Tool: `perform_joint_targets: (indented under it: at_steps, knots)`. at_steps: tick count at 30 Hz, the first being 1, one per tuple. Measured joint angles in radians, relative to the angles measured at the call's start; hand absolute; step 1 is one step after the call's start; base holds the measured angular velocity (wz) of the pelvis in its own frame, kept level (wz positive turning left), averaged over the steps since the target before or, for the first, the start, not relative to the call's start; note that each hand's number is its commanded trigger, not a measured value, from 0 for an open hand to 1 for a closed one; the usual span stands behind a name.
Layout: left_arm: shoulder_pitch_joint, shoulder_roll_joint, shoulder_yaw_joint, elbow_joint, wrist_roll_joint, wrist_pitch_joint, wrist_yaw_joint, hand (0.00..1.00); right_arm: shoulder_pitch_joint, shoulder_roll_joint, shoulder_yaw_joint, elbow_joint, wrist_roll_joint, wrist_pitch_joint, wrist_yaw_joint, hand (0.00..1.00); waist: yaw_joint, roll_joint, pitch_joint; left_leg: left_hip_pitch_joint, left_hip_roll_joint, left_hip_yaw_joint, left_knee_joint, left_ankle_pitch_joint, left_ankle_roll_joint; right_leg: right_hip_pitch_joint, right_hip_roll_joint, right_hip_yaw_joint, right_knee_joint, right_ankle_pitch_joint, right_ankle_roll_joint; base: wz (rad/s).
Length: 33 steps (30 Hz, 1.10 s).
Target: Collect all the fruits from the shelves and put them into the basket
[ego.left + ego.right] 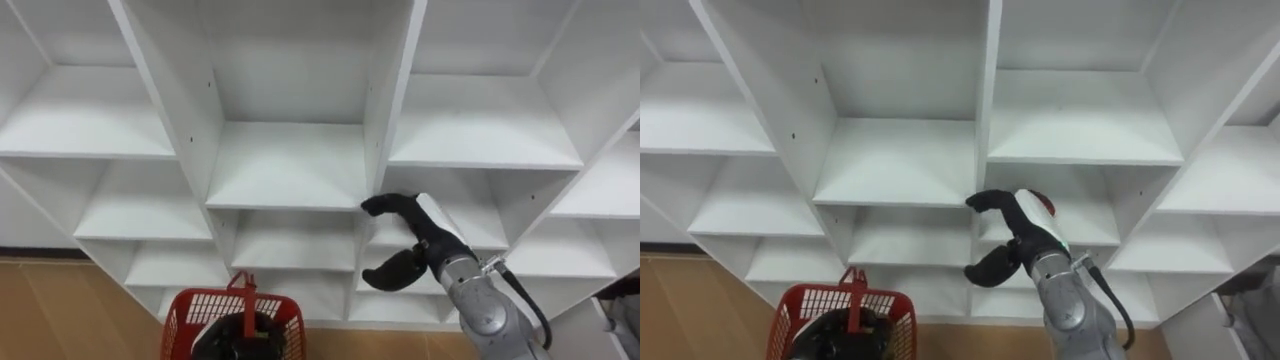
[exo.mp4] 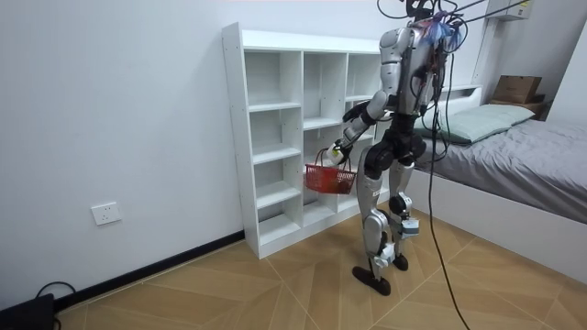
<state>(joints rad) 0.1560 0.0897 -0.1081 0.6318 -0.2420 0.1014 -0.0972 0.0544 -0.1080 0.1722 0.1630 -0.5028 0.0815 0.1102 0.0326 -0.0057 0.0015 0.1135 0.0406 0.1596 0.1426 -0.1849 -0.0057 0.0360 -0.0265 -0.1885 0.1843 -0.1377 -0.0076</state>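
White boards of the closet [image 1: 392,100] are running off the top and side edges of the eye views. The room view is showing its whole frame standing against the wall.

The red basket [image 1: 192,315] is being cut off by the bottom edge, and a dark shape [image 1: 232,338] is covering its middle. What is lying inside cannot be told, fruits included. One red handle [image 1: 245,290] is sticking up at the basket's far rim.

In the room view the basket is hanging beneath the left hand [image 2: 338,154], which is gripping it at the top. The hand is too small there to make out in detail.

The right hand [image 1: 428,245] is reaching up in front of the closet, by the divider between the middle and right columns. Its fingers are curving wide apart from the thumb, unclenched, and the shelf board is showing through the gap between them. Whether the fingertips are touching the divider's front edge cannot be told. A white patch on the back of this hand is too small to identify.

The robot is standing upright on the wooden floor [image 2: 275,293], close to the closet and facing it. A bed [image 2: 532,165] is lying just behind it at the room view's right, carrying a pillow [image 2: 477,121], with a cardboard box [image 2: 518,89] beyond. A wall socket [image 2: 107,214] is sitting low on the wall, well apart at the room view's left.
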Motion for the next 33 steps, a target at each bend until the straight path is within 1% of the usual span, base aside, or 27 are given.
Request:
perform_joint_targets:
  at_steps: [2,8,10,15,17,19,24,29,33]
  knots:
    - [0.003,-0.002,0.014,0.011,0.000,0.000,-0.001,1.00,0.017,-0.001,-0.015,-0.032,0.003,-0.001,-0.002,0.00,-0.001,0.001,-0.0001,0.002,0.000,0.003,0.000,0.000,0.000,0.000,0.000,0.005,0.002,0.000,0.000,-0.05]
    - [0.004,-0.004,0.043,0.056,0.000,-0.001,-0.002,1.00,0.017,0.000,-0.088,-0.032,0.009,-0.017,-0.035,0.00,-0.002,0.000,0.0000,0.005,0.000,0.005,-0.001,0.000,0.000,-0.001,0.001,0.012,0.004,0.000,0.000,-0.01]
    - [0.004,-0.005,0.057,0.073,0.000,-0.012,-0.001,1.00,0.017,0.000,-0.105,-0.032,0.009,-0.019,-0.046,0.00,-0.002,0.000,0.0001,0.006,0.001,0.006,-0.006,0.000,0.000,-0.001,0.004,0.016,0.004,0.001,0.000,-0.02]
    - [0.004,-0.007,0.072,0.077,0.000,-0.030,0.003,1.00,0.017,0.000,-0.116,-0.032,0.010,-0.023,-0.058,0.00,-0.001,-0.003,0.0017,0.018,0.001,0.019,-0.013,0.000,0.000,0.000,0.007,0.029,0.003,0.001,0.000,-0.08]
    - [0.004,-0.008,0.080,0.084,0.000,-0.040,0.006,1.00,0.017,0.001,-0.116,-0.032,0.020,-0.035,-0.067,0.00,0.000,-0.006,0.0031,0.021,0.002,0.027,-0.014,-0.001,-0.001,-0.001,0.009,0.040,0.003,0.001,0.000,-0.13]
    - [0.004,-0.009,0.087,0.097,0.000,-0.045,0.006,1.00,0.017,0.001,-0.116,-0.032,0.023,-0.043,-0.072,0.00,-0.004,-0.008,0.0029,0.021,0.002,0.029,-0.014,-0.002,-0.002,-0.002,0.009,0.045,0.002,0.001,0.000,-0.06]
    - [0.004,-0.011,0.088,0.125,0.001,-0.045,0.007,1.00,0.017,0.001,-0.126,-0.032,0.023,-0.048,-0.086,0.00,-0.008,-0.009,0.0036,0.021,0.001,0.030,-0.014,-0.002,-0.002,-0.003,0.010,0.048,0.000,0.000,0.001,-0.01]
    - [0.004,-0.014,0.088,0.126,0.019,-0.047,0.007,1.00,0.017,0.001,-0.138,-0.032,0.023,-0.054,-0.086,0.00,-0.016,-0.009,0.0036,0.018,0.001,0.032,-0.013,-0.002,-0.002,-0.009,0.010,0.049,0.001,0.000,0.001,-0.01]
    - [0.003,-0.024,0.100,0.126,0.019,-0.053,0.007,1.00,0.017,0.001,-0.154,-0.032,0.032,-0.058,-0.086,0.00,-0.029,-0.011,0.0027,0.017,0.001,0.035,-0.014,-0.002,-0.002,-0.018,0.010,0.052,0.003,0.000,0.001,0.00]
